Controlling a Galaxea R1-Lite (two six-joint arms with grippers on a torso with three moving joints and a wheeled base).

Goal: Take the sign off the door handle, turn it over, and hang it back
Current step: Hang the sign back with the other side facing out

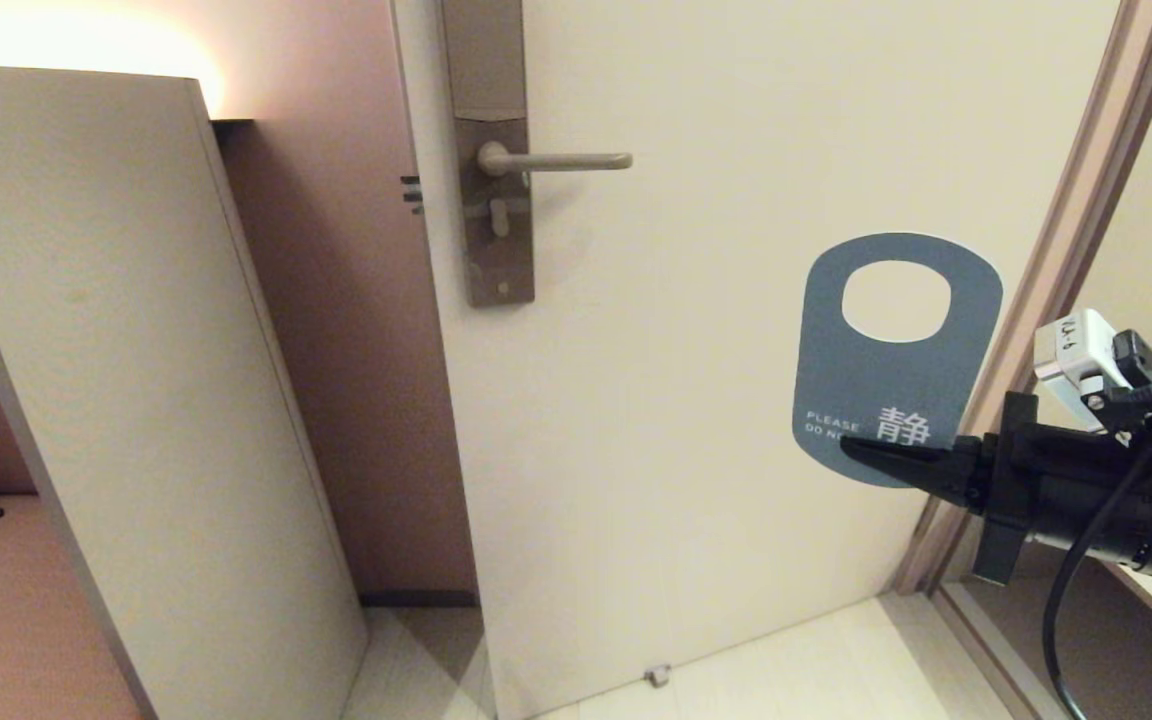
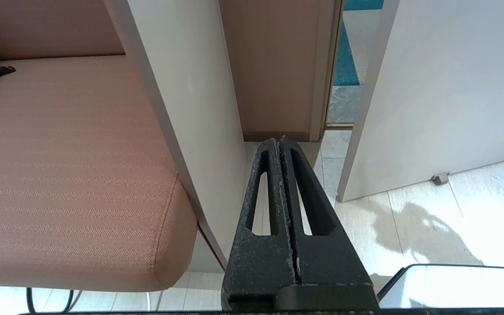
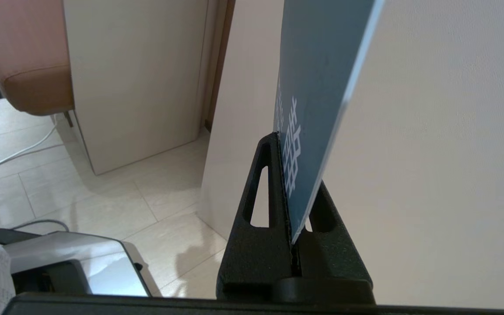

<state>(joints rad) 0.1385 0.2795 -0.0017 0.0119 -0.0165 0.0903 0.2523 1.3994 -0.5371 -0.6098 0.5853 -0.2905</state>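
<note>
- While clamped in the right hand (image 1: 861, 447), showing "PLEASE DO NO…" in white: the sign (image 1: 896, 355), teal side out, well apart from the door handle (image 1: 556, 160).
- Idling low by the door (image 2: 444, 87), pressed together, gripping nothing: the left hand (image 2: 280, 141).

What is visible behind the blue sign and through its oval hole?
Behind the sign, held by the right gripper, is the plain cream door, also showing through the hole. The sign's back face is hidden.
</note>
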